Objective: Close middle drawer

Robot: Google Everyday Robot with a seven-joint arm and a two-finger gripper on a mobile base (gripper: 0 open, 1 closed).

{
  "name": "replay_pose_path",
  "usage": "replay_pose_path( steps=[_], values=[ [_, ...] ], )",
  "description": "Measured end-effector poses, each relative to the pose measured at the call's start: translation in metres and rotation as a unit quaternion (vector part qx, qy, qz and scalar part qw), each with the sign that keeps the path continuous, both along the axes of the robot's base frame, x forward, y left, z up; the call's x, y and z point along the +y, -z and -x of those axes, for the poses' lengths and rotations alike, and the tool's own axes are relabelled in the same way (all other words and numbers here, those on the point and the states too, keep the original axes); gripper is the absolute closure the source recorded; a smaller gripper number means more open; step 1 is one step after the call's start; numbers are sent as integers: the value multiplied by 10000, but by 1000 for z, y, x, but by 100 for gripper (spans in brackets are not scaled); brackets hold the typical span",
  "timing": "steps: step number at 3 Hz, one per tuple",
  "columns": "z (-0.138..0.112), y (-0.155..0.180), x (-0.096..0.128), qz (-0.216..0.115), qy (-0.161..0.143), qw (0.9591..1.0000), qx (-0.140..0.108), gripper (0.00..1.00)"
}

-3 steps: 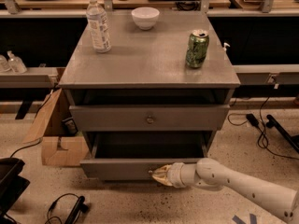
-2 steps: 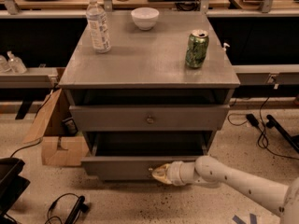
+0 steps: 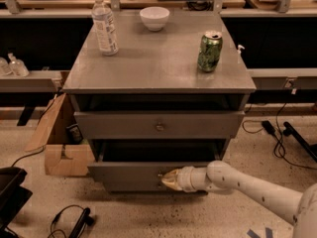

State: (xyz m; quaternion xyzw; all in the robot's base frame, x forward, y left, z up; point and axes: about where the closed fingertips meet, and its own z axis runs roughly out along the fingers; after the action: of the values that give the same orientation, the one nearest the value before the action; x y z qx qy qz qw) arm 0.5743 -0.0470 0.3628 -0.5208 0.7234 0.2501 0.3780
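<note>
1. End effector [image 3: 167, 179] closed, gripping nothing, tips at the middle drawer [image 3: 124, 175] front, just beside its knob [image 3: 160, 174].
2. Drawer is pulled out, with its open box just above my tips.
3. I should push straight in, level and near centre, to avoid skewing or jamming.
4. Stop once the front is flush with the upper drawer [image 3: 119, 125] above.

One gripper [image 3: 166, 179] rests at the front of the pulled-out middle drawer [image 3: 126, 175]. Counting the upper drawer [image 3: 114, 125] just above it, two drawers show. On the cabinet top [image 3: 158, 58], farther above the gripper, stand one bottle [image 3: 105, 25], one bowl [image 3: 154, 18] and one can [image 3: 210, 51]. One box [image 3: 62, 148] sits to the gripper's left.
</note>
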Motion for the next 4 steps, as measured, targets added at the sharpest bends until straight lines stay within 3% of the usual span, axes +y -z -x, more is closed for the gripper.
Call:
replay_pose_path(
  steps=[1,2,3,4],
  values=[
    [2,0,0,0,0,10000,0,100],
    [-21,-2,-3,35,12,10000,-22,100],
    [-19,-2,-3,35,12,10000,-21,100],
    [-54,-5,-11,99,90,9999,-49,100]
  ],
)
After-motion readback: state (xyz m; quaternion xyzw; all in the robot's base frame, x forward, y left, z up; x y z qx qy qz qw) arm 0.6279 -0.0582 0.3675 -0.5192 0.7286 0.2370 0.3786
